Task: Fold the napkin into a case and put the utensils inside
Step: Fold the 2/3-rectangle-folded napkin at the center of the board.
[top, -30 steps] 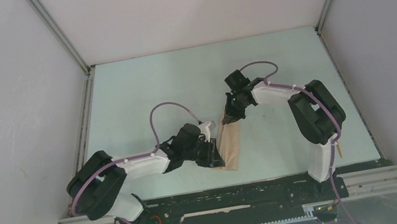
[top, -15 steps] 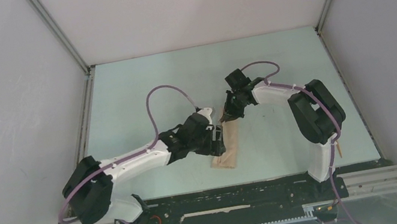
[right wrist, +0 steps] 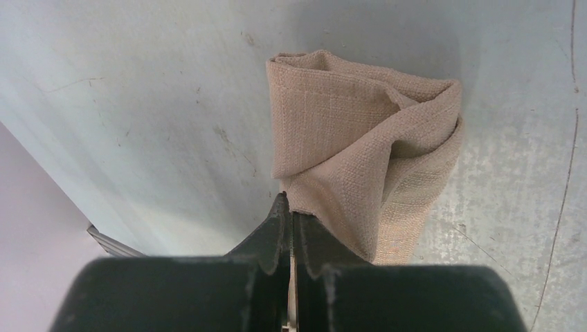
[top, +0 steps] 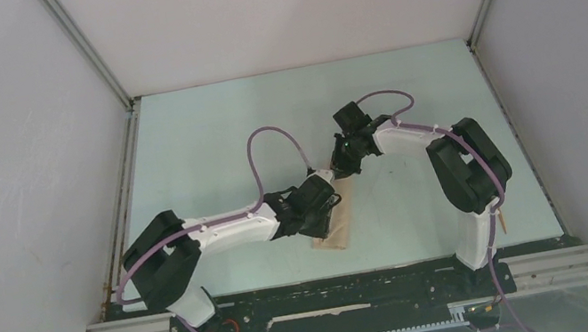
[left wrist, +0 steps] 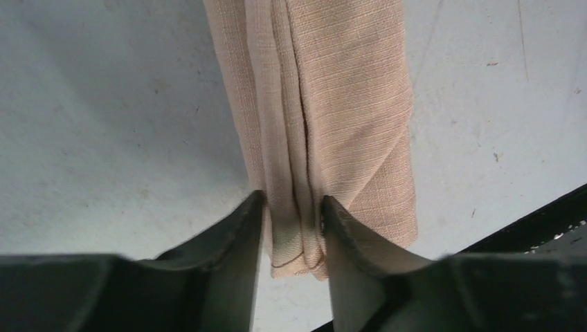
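Note:
The napkin [top: 341,223] lies folded into a narrow beige strip in the middle of the table. My left gripper [top: 330,202] sits at its left edge. In the left wrist view the left gripper [left wrist: 291,200] pinches several folded layers at the end of the napkin [left wrist: 346,104]. My right gripper [top: 341,169] is at the strip's far end. In the right wrist view the right gripper [right wrist: 287,202] is shut on a corner of the napkin [right wrist: 346,138], which bulges open there. A thin orange-brown stick [top: 504,222] lies by the right arm's base.
The light blue-green table [top: 214,143] is walled by grey panels on the left, back and right. A black rail [top: 338,289] runs along the near edge. The left arm's purple cable [top: 267,134] loops above the table.
My left gripper has moved slightly forward and is still at the strip's near end. The right gripper stayed put.

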Tool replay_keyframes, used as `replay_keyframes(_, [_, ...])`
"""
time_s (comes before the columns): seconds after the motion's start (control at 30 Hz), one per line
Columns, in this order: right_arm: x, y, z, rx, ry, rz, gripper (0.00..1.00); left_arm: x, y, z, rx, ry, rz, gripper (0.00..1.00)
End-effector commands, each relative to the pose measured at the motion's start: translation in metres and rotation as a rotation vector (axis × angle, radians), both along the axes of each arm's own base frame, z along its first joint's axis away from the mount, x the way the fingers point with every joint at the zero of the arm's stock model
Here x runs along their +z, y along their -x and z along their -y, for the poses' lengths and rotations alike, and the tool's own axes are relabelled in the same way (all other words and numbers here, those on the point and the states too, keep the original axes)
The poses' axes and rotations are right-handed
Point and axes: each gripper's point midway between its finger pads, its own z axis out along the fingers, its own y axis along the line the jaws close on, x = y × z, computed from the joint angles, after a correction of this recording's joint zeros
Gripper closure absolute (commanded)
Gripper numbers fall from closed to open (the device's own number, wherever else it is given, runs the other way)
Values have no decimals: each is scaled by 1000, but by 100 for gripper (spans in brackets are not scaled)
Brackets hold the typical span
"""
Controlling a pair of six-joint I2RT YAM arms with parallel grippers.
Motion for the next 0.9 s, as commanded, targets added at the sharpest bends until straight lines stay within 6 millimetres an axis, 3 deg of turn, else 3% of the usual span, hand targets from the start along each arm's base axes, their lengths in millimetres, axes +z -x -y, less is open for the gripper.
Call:
replay_keyframes(0.0, [19,-12,-12,66,-33,90,92,4,-5,4,11,30,24,63])
replay_keyframes(0.07, [26,-9,-12,116,-31,120,68,2,-3,3,17,48,12,69])
replay_keyframes(0.17, [43,-1,-13,211,-30,181,44,-4,2,2,28,90,-26,84])
replay_keyframes(0.3, [67,18,-7,324,-28,223,27,-14,10,0,42,141,-88,89])
replay_keyframes(0.4, [84,39,1,388,-46,264,20,-18,14,-2,56,185,-129,91])
replay_keyframes(0.5, [82,55,15,387,-45,266,16,-19,13,-5,64,186,-131,88])
replay_keyframes(0.7, [36,74,31,315,-175,190,17,-18,18,1,40,232,-165,73])
replay_keyframes(0.87, [4,70,34,240,-239,148,24,-26,28,9,33,299,-253,76])
